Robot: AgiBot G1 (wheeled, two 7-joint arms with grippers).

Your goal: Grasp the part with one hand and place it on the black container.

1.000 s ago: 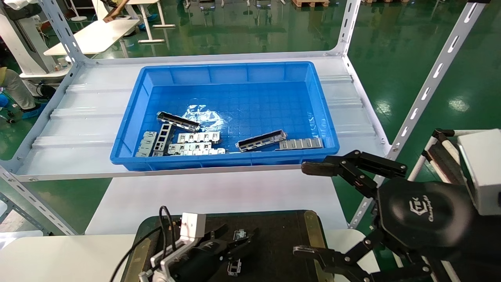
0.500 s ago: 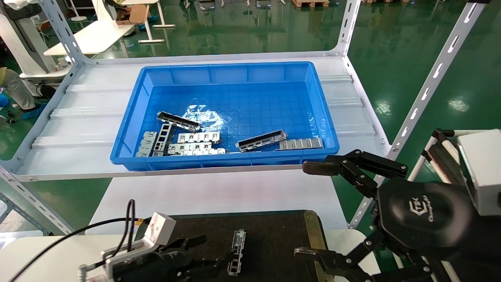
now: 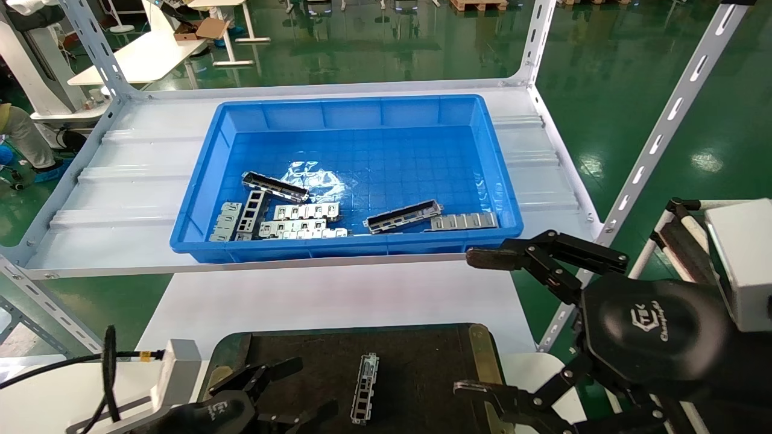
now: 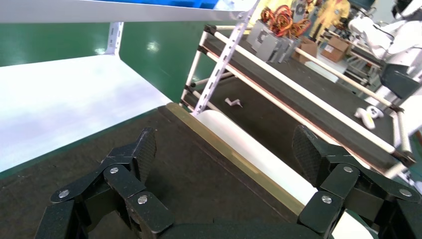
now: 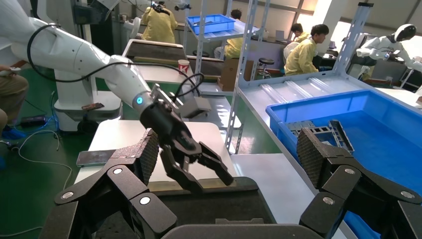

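Note:
One part [image 3: 365, 386], a narrow silver-grey channel bar, lies lengthwise on the black container [image 3: 422, 361], free of both grippers. My left gripper [image 3: 310, 389] is open and empty, over the container's left end, a short way left of that part. In the left wrist view the left gripper [image 4: 226, 150] is wide open above the container's dark surface [image 4: 199, 184]. Two more channel bars [image 3: 274, 187] [image 3: 403, 216] lie in the blue bin. My right gripper [image 3: 471, 322] is open and empty, hovering at the container's right edge; it also shows in the right wrist view [image 5: 226, 157].
The blue plastic bin [image 3: 199, 181] stands on a white shelf with slotted posts and also holds flat silver plates [image 3: 301, 220]. A white table [image 3: 338, 298] lies between shelf and container. The right wrist view shows the left gripper [image 5: 211, 181] over the container [image 5: 214, 209].
My left gripper has opened off the part, leaving it on the black container, and has drawn back to the left and upward. The right arm has not moved.

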